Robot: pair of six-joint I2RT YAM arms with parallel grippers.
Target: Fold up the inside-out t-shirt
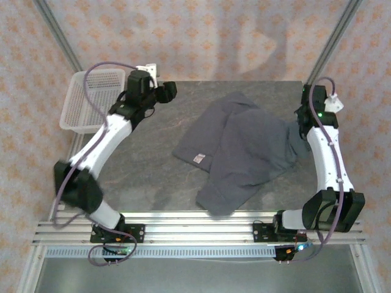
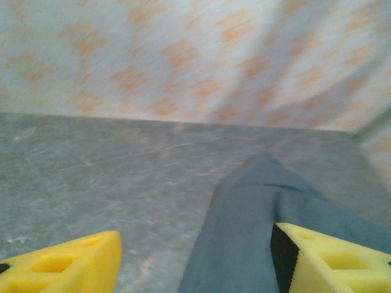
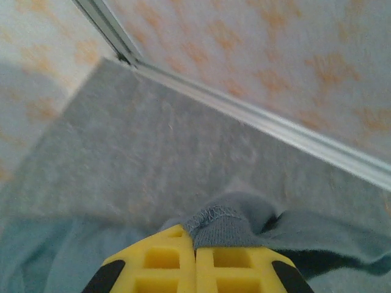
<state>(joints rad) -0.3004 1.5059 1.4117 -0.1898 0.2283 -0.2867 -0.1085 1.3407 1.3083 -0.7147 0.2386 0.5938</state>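
Count: one basket, one t-shirt, one tag, two arms, two grippers, all on or around one table (image 1: 146, 165) with a grey marbled top.
Basket: a white mesh basket (image 1: 78, 110) sits at the far left corner of the table. Its mesh floor shows only in part.
Left arm: the white left arm (image 1: 107, 137) reaches from the near left edge up toward the far side, ending beside the basket.
Left gripper: the left gripper (image 1: 168, 91) is near the far edge, left of the shirt and apart from it. In the left wrist view (image 2: 195, 259) its two yellow fingers (image 2: 67, 265) stand wide apart and grasp nothing. Shirt cloth lies on the table beyond them.
T-shirt: the inside-out t-shirt (image 1: 244, 149) lies on the right half of the table, running from near the far middle to the near edge. It is dark slate-grey, loosely bunched and wrinkled, with overlapping layers.
Tag: a small pale tag (image 1: 199, 159) shows at the shirt's left edge.
Right gripper: the right gripper (image 1: 302, 129) is at the shirt's right edge. In the right wrist view (image 3: 195, 247) its yellow fingers are pressed together, pinching a stitched hem of the shirt (image 3: 214, 223).
Right arm: the white right arm (image 1: 330, 159) rises along the table's right side.
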